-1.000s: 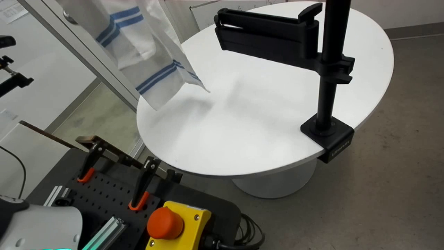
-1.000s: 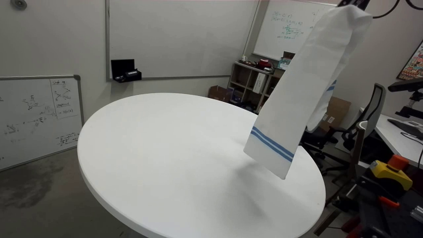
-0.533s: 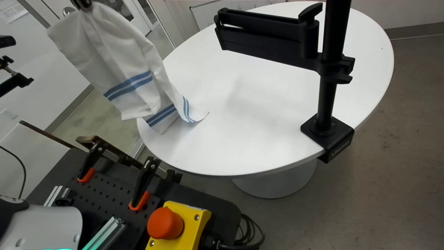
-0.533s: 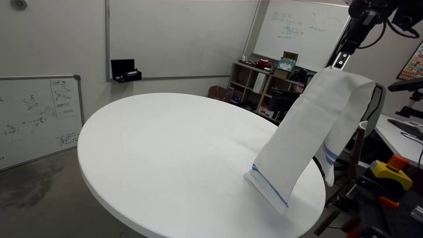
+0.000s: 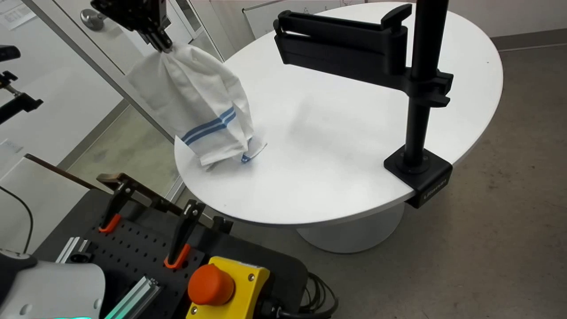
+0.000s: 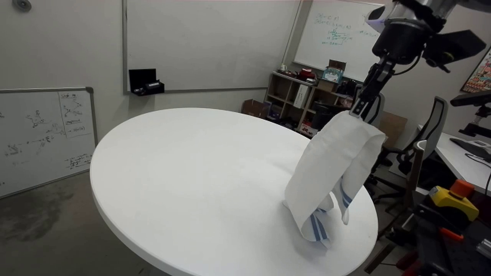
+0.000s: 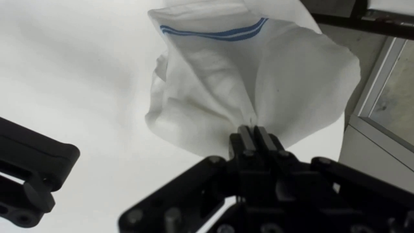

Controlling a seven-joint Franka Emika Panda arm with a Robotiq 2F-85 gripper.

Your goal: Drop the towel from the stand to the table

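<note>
Now your hand [image 7: 252, 128] clamped on towel [image 6: 333, 153] near middle, so it hangs both ways; one end touches bench [image 6: 191, 172] near edge, held low probably for gentle drop. Stand [image 5: 421, 86] clamps edge elsewhere, perhaps for steadiness.

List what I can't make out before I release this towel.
Towel: pinched part hidden between the fingertips, wrist view.
Black pole: top cut off by the upper edge, in an exterior view.
Pedestal base: top hidden by the tabletop, in an exterior view.
Upper-right whiteboard: writing too small to read, in an exterior view.
</note>
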